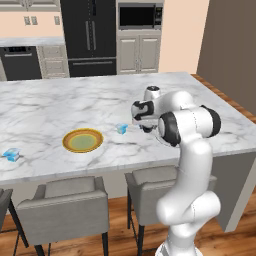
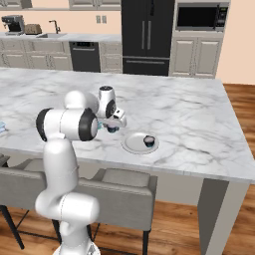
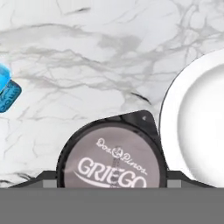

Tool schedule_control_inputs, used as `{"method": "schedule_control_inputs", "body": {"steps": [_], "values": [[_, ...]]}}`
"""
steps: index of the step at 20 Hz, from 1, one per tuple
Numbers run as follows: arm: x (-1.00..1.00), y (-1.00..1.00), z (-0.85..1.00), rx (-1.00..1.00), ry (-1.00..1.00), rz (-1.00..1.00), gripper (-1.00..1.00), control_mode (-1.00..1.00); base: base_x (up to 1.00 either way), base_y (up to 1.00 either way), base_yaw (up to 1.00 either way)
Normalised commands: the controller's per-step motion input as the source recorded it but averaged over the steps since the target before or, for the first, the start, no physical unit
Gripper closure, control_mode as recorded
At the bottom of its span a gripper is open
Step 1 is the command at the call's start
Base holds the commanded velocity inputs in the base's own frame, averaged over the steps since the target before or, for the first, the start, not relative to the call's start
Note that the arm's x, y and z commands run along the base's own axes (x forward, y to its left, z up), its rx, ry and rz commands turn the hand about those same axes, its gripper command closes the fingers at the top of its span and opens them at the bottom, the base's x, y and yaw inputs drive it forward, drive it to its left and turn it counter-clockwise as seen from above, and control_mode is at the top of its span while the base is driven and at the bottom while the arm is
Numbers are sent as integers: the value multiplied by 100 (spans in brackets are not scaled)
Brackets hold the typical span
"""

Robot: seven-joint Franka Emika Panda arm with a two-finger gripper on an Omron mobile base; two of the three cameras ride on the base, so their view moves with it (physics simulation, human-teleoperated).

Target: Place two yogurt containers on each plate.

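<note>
In the left base view, the left tub (image 1: 11, 155) sits on the marble surface (image 1: 50, 110) near its front edge, at about 9 o'clock from the yellow plate (image 1: 83, 140) and well apart from it. The yellow plate lies flat with nothing on it. A second light-blue tub (image 1: 122, 129) stands on the surface at about 2 o'clock from that plate, near it but not touching. The end effector (image 1: 146, 128) hangs low over the surface at about 3 o'clock from this tub, just beside it.

In the hand view, the end effector's jaws stand partly open and are closed against the two sides of a dark round cup (image 3: 111, 162) with a pale printed lid, upright between the tips. Whether the cup rests on the surface or is lifted off it cannot be told. The tub shows at 10 o'clock from the cup, the white plate (image 3: 192, 118) at 2 o'clock, close by.

In the right base view, the white plate lies at about 4 o'clock from the end effector, and another cup (image 2: 148, 141) stands on it, right of its centre.
</note>
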Motion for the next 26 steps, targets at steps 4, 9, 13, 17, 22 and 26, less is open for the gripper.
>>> {"method": "schedule_control_inputs", "body": {"steps": [4,9,13,17,22,26], "values": [[10,-84,0,0,15,-11,100,-100,0,0,0],[0,-56,-7,0,16,-2,100,-100,0,0,0],[0,-53,-26,0,15,0,100,-100,0,0,0],[1,-38,-31,0,19,0,100,-100,0,0,0],[12,-4,-23,0,7,0,100,-100,0,0,0],[21,-5,-33,0,5,0,100,-100,0,0,0]]}}
